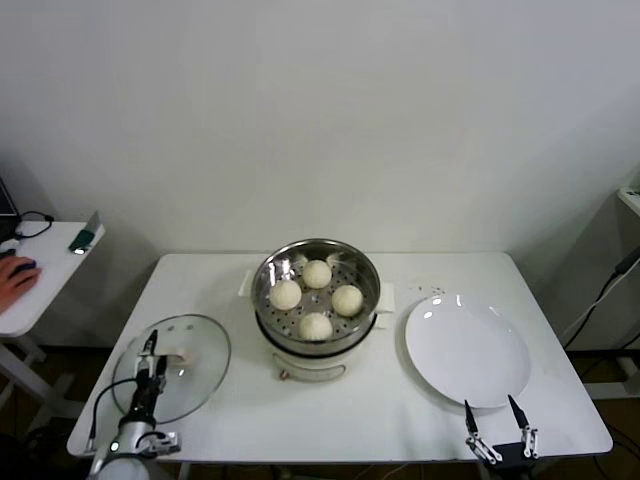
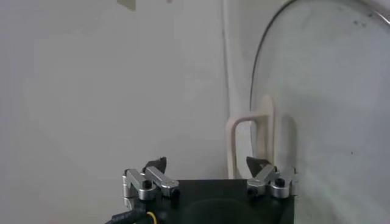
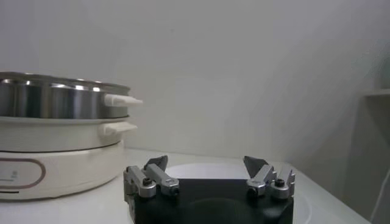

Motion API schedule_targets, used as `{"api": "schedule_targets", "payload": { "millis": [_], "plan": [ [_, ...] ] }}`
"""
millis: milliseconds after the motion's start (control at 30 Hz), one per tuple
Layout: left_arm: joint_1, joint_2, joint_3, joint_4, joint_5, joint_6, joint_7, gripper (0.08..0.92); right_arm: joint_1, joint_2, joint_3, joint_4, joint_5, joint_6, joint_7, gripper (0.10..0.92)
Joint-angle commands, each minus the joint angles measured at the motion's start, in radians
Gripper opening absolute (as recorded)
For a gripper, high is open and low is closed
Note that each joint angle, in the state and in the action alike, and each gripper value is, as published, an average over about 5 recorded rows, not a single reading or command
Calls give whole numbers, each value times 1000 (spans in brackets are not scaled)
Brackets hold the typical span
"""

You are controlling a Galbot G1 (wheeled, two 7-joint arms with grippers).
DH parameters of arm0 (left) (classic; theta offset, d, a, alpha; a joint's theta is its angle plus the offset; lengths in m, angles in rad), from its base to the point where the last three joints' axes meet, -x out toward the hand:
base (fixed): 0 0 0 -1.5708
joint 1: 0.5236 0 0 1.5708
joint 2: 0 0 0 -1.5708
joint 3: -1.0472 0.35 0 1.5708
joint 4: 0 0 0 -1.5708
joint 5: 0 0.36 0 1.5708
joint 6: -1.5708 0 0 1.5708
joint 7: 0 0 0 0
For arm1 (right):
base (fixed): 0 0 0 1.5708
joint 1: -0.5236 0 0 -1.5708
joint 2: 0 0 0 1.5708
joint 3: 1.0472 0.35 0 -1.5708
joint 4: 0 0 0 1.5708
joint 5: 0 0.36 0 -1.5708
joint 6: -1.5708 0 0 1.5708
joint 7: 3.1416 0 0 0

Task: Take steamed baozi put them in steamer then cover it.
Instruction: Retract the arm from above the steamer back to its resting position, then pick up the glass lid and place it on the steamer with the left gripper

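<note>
Table (image 1: 330, 420): white, fills the lower half of the head view. Empty white plate (image 1: 467, 350) at lower right.

Steamer (image 1: 317, 300): centre of frame, uncovered. All four steamed baozi (image 1: 317, 274) sit on its perforated tray, so I judge loading finished; the step in hand is covering.

Cover (image 1: 172, 366): lies flat at lower left, well apart from the steamer, cream handle up.

My left gripper (image 1: 152, 352): over the cover at its handle, jaws spread, nothing grasped. My right gripper (image 1: 497, 432): lower right, near the plate's front edge, jaws spread, empty, idle.

Next move, as I judge it: settle the left jaws either side of the handle, close, lift, carry the cover toward frame centre, seat it on the rim.

View differences: left wrist view shows the handle (image 2: 251, 143) as a bar standing between my open left gripper (image 2: 208, 172) jaws, toward the right one; the head view cannot resolve this. Right wrist view shows the steamer (image 3: 61, 103) side-on with its cream base and side tabs, baozi hidden.
</note>
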Motion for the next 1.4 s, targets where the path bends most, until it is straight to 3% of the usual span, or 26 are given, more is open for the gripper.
{"api": "schedule_targets", "payload": {
  "millis": [33,600,800,1133,1400],
  "plan": [
    [-30,-1,1,53,22,-6,3,802,1,2,1,1,-5,1,-2,823],
    [-41,10,2,75,45,-14,2,324,6,0,-3,2,-12,-3,-10,823],
    [-24,23,5,21,20,-9,7,169,8,-2,0,1,-13,-3,-12,823],
    [57,92,18,-294,-100,125,116,148,10,1,-1,-2,-29,-2,-14,823],
    [70,202,24,-577,-262,369,377,148,12,3,1,-1,-51,-10,-9,823]
  ]
}}
